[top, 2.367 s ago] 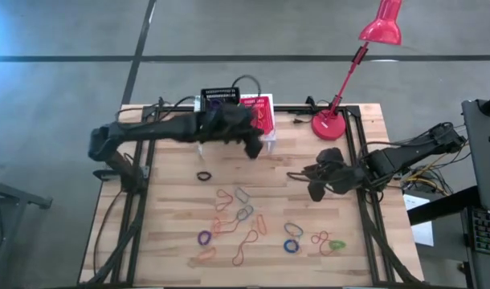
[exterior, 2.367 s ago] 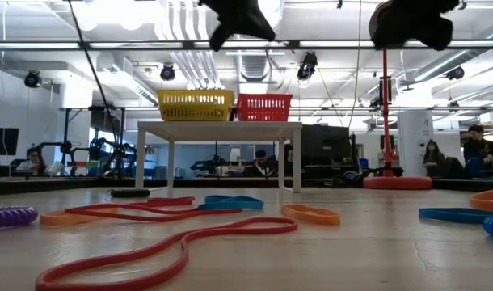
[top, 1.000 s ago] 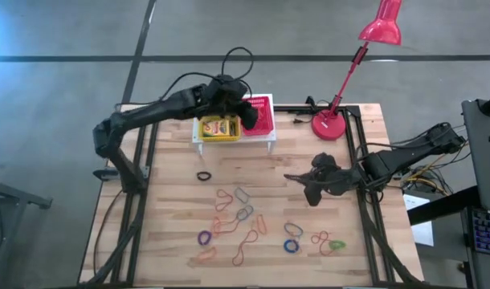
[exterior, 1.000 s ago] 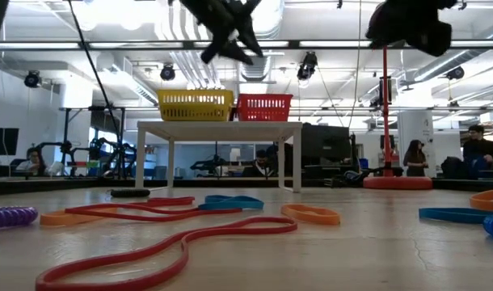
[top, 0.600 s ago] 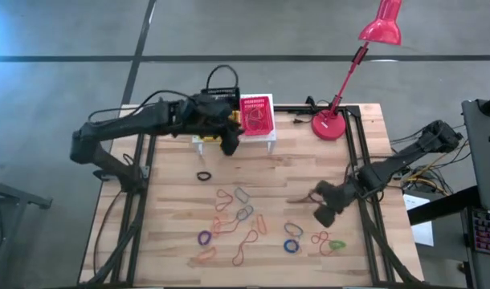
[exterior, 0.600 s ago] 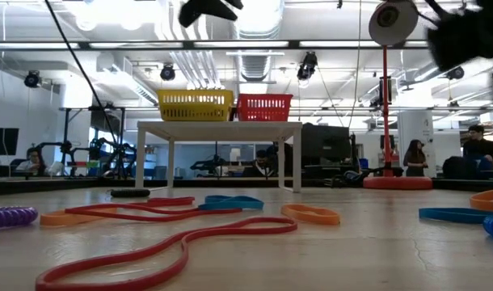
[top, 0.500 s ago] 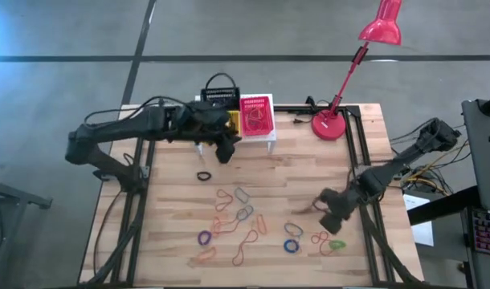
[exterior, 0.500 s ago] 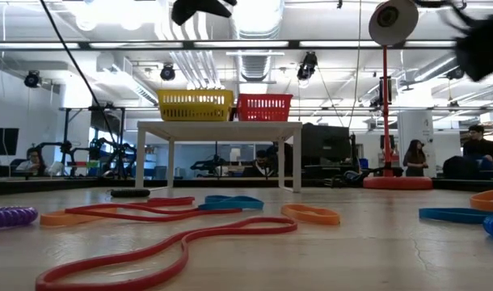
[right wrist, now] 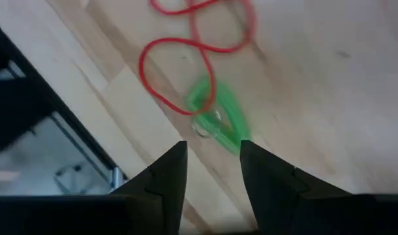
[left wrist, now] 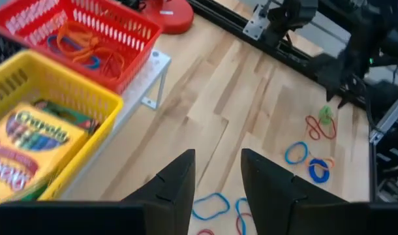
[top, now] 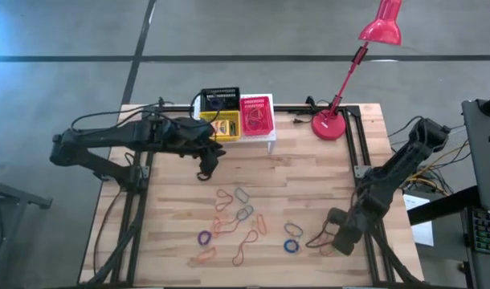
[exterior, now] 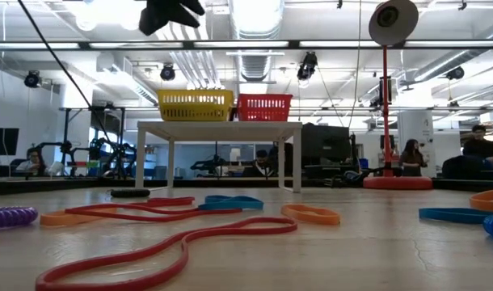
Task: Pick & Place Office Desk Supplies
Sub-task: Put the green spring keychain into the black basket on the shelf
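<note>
where right gripper (right wrist: pixel 212 163) hovers, green band (right wrist: pixel 215 114) lies crumpled.

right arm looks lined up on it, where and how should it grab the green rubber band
Take the green rubber band across one strand of its loop, coming straight down from above. It lies flat on the table, so side approaches find no edge. The red band overlaps one end; grip the free end. The right gripper is open above it.

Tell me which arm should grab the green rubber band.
Right. The right gripper hangs open directly over the green rubber band, while the left gripper is far across the table beside the yellow basket.
</note>
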